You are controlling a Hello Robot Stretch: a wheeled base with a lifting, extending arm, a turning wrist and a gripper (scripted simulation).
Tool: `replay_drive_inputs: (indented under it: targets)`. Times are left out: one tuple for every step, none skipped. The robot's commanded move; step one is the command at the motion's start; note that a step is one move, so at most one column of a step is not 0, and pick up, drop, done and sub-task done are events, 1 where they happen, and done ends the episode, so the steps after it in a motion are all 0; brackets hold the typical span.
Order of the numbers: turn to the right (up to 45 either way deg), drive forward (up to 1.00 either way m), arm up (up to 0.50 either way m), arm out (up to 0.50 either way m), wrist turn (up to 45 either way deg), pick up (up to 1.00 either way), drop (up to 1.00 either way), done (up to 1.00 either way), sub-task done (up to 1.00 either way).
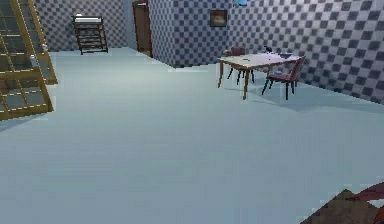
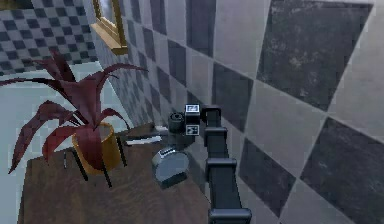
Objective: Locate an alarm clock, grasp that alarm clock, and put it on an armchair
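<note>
The grey round clock (image 2: 170, 165) sits on the brown table (image 2: 60, 195), just left of the arm. Past it the gripper (image 2: 140, 136) points toward a pot (image 2: 97, 152) holding a red-leaved plant (image 2: 75, 95). I cannot tell its opening or whether it holds anything.

The place is a home, seemingly a living and dining room. Checkered wallpaper (image 1: 320, 35) covers the walls above a pale floor (image 1: 150, 140). A wooden dining table (image 1: 252, 62) stands with dark red chairs (image 1: 288, 72) beside it. A framed picture (image 1: 218, 17) hangs nearby, and a dark door (image 1: 143, 28) and a low rack (image 1: 90, 33) stand at the back. A red-leaved potted plant (image 2: 85, 110) sits on a wooden tabletop (image 2: 60, 195).
</note>
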Motion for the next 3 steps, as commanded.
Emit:
replay_drive_inputs:
  targets:
    - [0.0,0.00,0.00,0.00,12.0,0.00,0.00,0.00,0.00]
    - [0.0,0.00,-0.30,0.00,0.0,0.00,0.00,0.00,0.00]
    - [0.0,0.00,0.00,0.00,0.0,1.00,0.00,0.00,0.00]
